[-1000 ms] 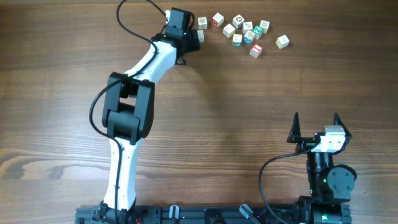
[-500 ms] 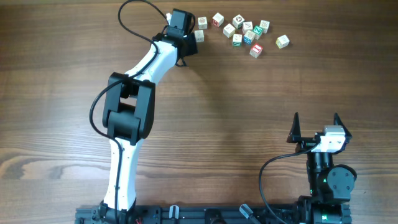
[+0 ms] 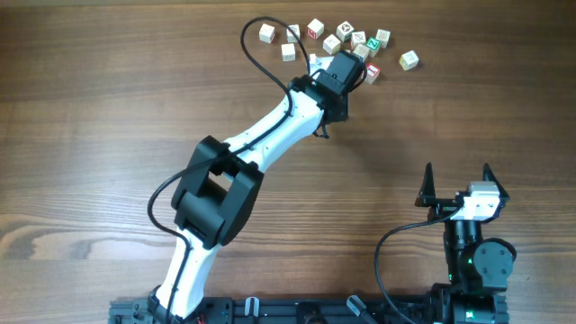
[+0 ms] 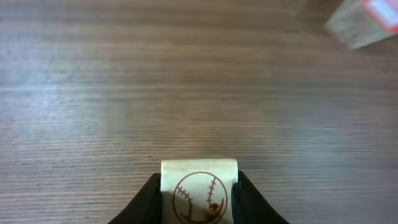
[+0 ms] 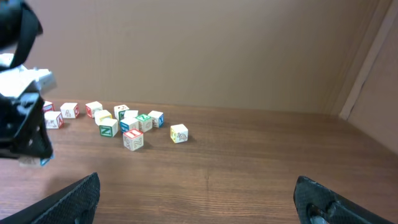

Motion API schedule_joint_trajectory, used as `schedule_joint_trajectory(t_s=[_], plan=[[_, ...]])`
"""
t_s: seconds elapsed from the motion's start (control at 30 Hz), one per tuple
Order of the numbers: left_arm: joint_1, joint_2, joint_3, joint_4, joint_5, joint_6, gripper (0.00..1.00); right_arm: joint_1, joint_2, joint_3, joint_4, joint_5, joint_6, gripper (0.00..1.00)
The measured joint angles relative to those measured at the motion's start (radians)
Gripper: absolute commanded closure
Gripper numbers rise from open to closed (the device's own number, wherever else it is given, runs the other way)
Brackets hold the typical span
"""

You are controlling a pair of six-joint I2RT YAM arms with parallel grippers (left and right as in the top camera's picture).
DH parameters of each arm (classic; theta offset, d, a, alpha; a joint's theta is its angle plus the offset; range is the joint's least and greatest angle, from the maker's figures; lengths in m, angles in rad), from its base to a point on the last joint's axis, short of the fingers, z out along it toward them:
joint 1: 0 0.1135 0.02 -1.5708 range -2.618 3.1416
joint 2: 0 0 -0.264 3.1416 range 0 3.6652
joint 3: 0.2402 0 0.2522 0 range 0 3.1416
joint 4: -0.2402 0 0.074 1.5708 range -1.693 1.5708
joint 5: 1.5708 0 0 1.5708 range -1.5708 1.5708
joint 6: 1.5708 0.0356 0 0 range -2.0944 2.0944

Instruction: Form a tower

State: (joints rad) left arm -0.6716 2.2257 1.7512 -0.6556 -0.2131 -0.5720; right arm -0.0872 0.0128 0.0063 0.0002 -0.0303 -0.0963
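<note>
Tower: none stands yet in any view. The brown wooden table shows only loose pale printed cubes scattered along its far edge, while the left gripper hangs over the scatter's near side, clamped shut on a small pale wooden cube with a brown baseball print. Such blocks should be light, rigid and smooth, easily toppled — best pinched by two opposite side faces. A second ago that gripper sat part-open over the scatter's left end; the right gripper stays parked wide open, empty.
</note>
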Motion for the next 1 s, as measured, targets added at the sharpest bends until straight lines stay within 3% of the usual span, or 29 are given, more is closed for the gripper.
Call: schedule_joint_trajectory(t_s=[0.17,0.3,0.37,0.43,0.47,0.6,0.83,1.0], plan=[[0.007,0.035,-0.049,0.01,-0.025,-0.008,0.69,0.0,0.0,0.0,0.0,0.0,0.0,0.0],[0.007,0.035,-0.051,0.0,-0.02,-0.014,0.42,0.0,0.0,0.0,0.0,0.0,0.0,0.0],[0.007,0.037,-0.058,-0.018,0.002,-0.014,0.35,0.0,0.0,0.0,0.0,0.0,0.0,0.0],[0.007,0.038,-0.059,-0.033,0.025,-0.017,0.04,0.0,0.0,0.0,0.0,0.0,0.0,0.0],[0.007,0.038,-0.059,-0.042,0.027,-0.015,0.0,0.0,0.0,0.0,0.0,0.0,0.0,0.0],[0.007,0.016,-0.059,-0.067,0.04,-0.008,0.0,0.0,0.0,0.0,0.0,0.0,0.0,0.0],[0.007,-0.241,0.005,-0.087,0.046,0.09,0.0,0.0,0.0,0.0,0.0,0.0,0.0,0.0],[0.007,-0.382,0.013,-0.335,-0.027,0.108,0.0,0.0,0.0,0.0,0.0,0.0,0.0,0.0]])
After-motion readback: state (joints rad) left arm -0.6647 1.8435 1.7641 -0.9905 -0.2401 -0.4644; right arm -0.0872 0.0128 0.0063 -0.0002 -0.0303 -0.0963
